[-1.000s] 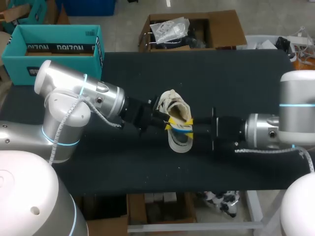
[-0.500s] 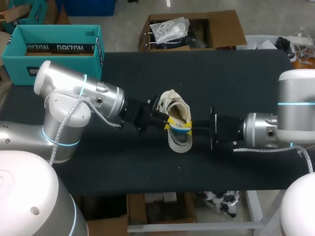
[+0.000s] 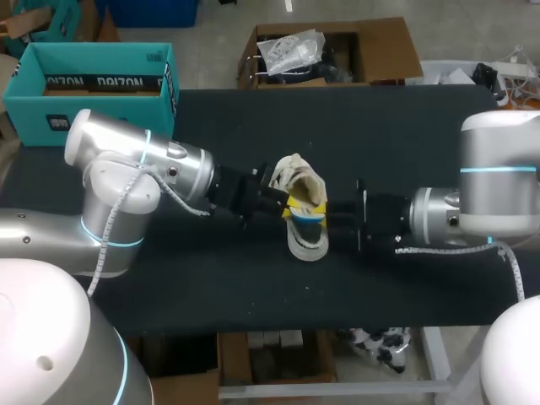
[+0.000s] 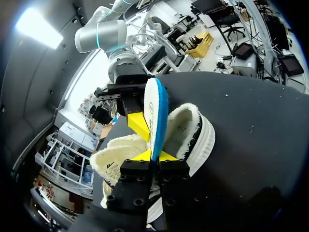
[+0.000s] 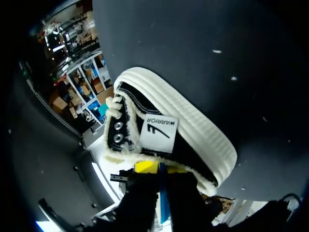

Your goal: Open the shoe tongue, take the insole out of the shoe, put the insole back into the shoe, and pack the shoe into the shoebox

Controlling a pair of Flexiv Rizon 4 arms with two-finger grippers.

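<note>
1. Black cloth covers the table (image 3: 405,135). In the head view the shoe (image 3: 297,179) lies near its middle, between your two arms. The teal shoebox (image 3: 93,84) sits well apart at the far left corner.
2. From above, both grippers meet at the shoe's opening over a strip of blue and white. That view is too coarse to judge the fingers.
3. The left wrist view shows more. Your left gripper (image 4: 154,156) is pinched narrow on the insole (image 4: 155,113), which stands on edge with a white face and a blue rim. The insole rises out of the shoe's fleece-lined opening.
4. In the same view your right gripper (image 3: 327,218) meets the insole's far end. One of its yellow fingers lies flat against the white face, and the other is hidden behind the insole.
5. Only the right wrist view shows the shoe's outside: a black upper, a thick white sole, eyelets and a white side label. There the right gripper's yellow tips press the insole's thin blue edge from both sides, just beside the shoe's collar. So both grippers hold the insole.
6. Compared with a second ago, your right arm has slid in closer to the shoe. Less of the insole's white face shows from above. The shoe and shoebox have not shifted.
</note>
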